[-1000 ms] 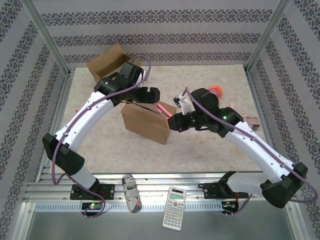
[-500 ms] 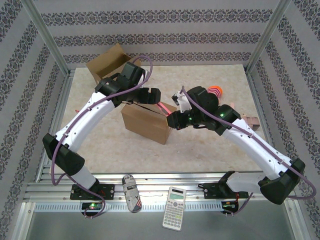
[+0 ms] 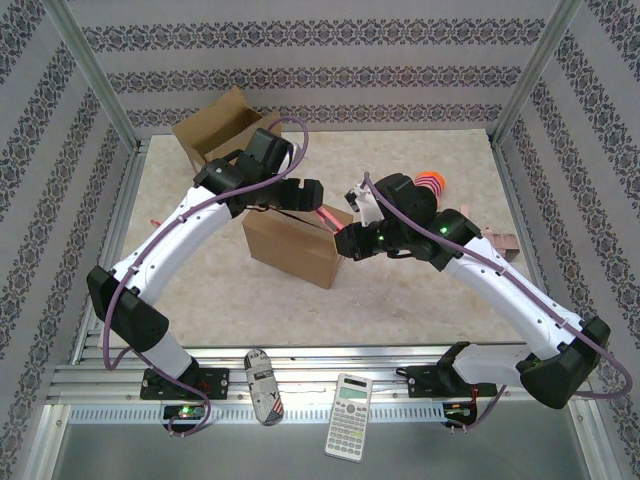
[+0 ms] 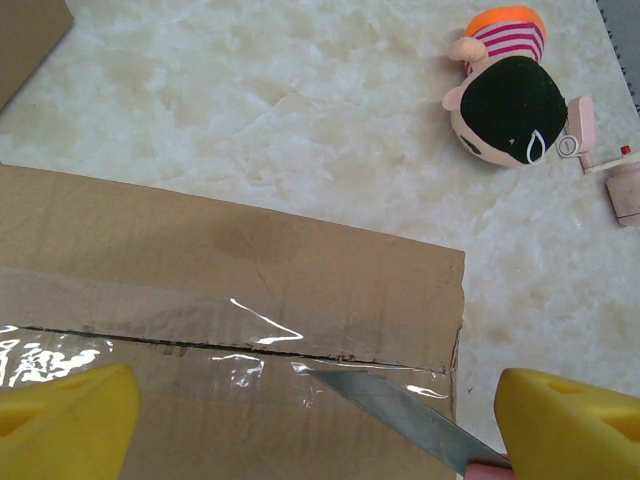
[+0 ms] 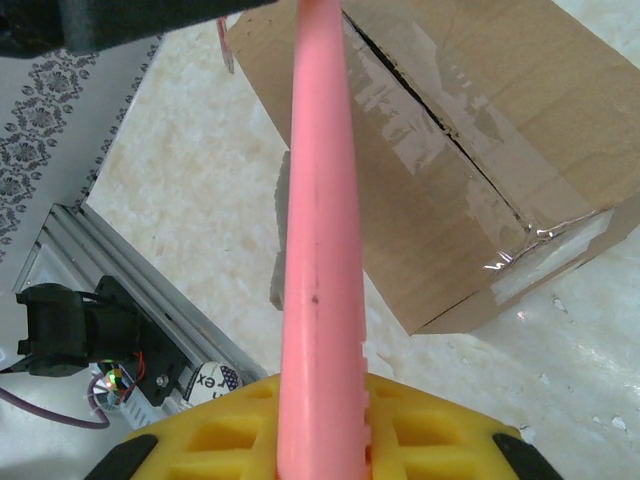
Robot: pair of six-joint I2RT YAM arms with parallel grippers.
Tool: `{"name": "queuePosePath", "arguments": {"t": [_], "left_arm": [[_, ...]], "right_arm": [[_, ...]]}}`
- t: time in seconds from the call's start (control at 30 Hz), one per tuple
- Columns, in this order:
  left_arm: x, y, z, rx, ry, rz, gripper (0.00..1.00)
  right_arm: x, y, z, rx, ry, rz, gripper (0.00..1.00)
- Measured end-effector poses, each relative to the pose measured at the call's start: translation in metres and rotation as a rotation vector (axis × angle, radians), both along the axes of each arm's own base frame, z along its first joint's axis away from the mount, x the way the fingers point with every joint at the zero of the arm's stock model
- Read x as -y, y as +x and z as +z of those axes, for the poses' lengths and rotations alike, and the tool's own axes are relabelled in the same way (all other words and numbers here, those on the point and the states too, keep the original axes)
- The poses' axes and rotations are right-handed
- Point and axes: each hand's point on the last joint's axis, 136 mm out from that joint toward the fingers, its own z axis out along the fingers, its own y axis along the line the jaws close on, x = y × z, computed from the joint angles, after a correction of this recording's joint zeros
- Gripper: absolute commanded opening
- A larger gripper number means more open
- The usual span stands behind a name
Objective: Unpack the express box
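While on taped box (image 4: 250, 250), pink knife (image 4: 395, 412)

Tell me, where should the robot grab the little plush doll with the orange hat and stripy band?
On the orange-hatted plush doll, probably the round, black-haired head, pinched from straight above. The doll lies flat on the pale marble table with the right arm over it, and the head looks like its widest, softest part. The left gripper is open, so it could do it.
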Motion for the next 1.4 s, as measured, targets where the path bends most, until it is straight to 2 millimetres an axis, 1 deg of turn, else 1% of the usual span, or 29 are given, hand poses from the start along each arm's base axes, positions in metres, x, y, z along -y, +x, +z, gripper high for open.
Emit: {"name": "queuePosePath", "arguments": {"t": [0.4,0.53,0.63,0.73,0.83,0.9,1.0,1.13,1.27,1.4], "left_arm": [[-0.001,0.0,0.001,0.008,-0.001,0.002,0.92],[-0.005,0.0,0.005,0.031,0.015,0.017,0.97],[-0.014,0.001,0.016,0.071,0.036,0.044,0.98],[-0.03,0.001,0.029,0.097,0.057,0.081,0.98],[-0.052,0.009,0.039,0.116,0.064,0.135,0.97],[-0.066,0.015,0.038,0.113,0.068,0.171,0.97],[-0.084,0.022,0.027,0.082,0.072,0.21,0.96],[-0.1,0.029,-0.003,0.012,0.08,0.238,0.96],[-0.104,0.035,-0.034,-0.048,0.054,0.231,0.96],[-0.1,0.04,-0.053,-0.069,0.021,0.201,0.96]], "right_arm": [[0.0,0.0,0.0,-0.003,0.004,0.0,0.0],[0.0,0.0,0.001,-0.001,0.006,-0.003,0.0],[0.003,0.004,0.005,0.004,0.026,-0.03,0.0],[0.017,0.006,0.006,0.012,0.061,-0.102,0.0],[0.034,-0.002,0.003,-0.004,0.105,-0.171,0.0],[0.042,-0.008,0.001,-0.019,0.139,-0.208,0.0],[0.052,-0.018,-0.006,-0.058,0.205,-0.254,0.0],[0.057,-0.031,-0.021,-0.132,0.299,-0.283,0.0],[0.057,-0.046,-0.037,-0.206,0.345,-0.27,0.0],[0.058,-0.06,-0.044,-0.241,0.379,-0.25,0.0]]}}
